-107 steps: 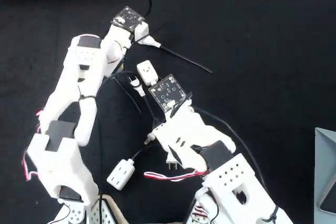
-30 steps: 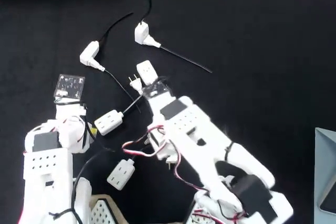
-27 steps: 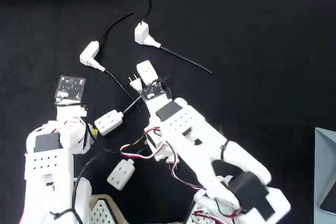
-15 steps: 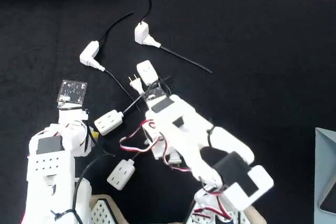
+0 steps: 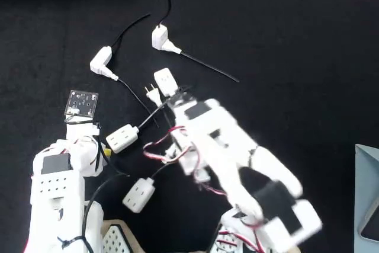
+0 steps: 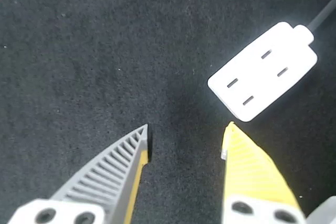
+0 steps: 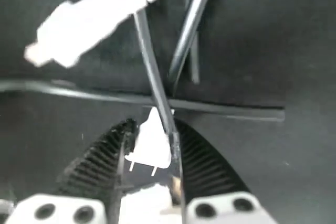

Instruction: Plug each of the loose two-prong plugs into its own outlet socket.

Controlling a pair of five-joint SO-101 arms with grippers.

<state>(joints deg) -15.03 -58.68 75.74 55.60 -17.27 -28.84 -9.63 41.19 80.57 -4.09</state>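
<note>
Plug [image 7: 149, 144], prongs showing, sits pinched between the right gripper's [image 7: 152, 127] closed fingers, above crossed cords [image 7: 190, 19]. Left gripper [image 6: 186, 129] hangs open and empty just beside a socket [image 6: 262, 69]. Farther off, an angled plug [image 5: 100, 62] and a second plug [image 5: 160, 37] lie apart on the table [image 5: 296, 57].

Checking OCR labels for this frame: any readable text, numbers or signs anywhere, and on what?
No readable text anywhere.
On the outlet socket: slots only, no print.
On the plug in the right gripper: plain white, no marking.
On the small board on the left arm: marks too small to read.
</note>
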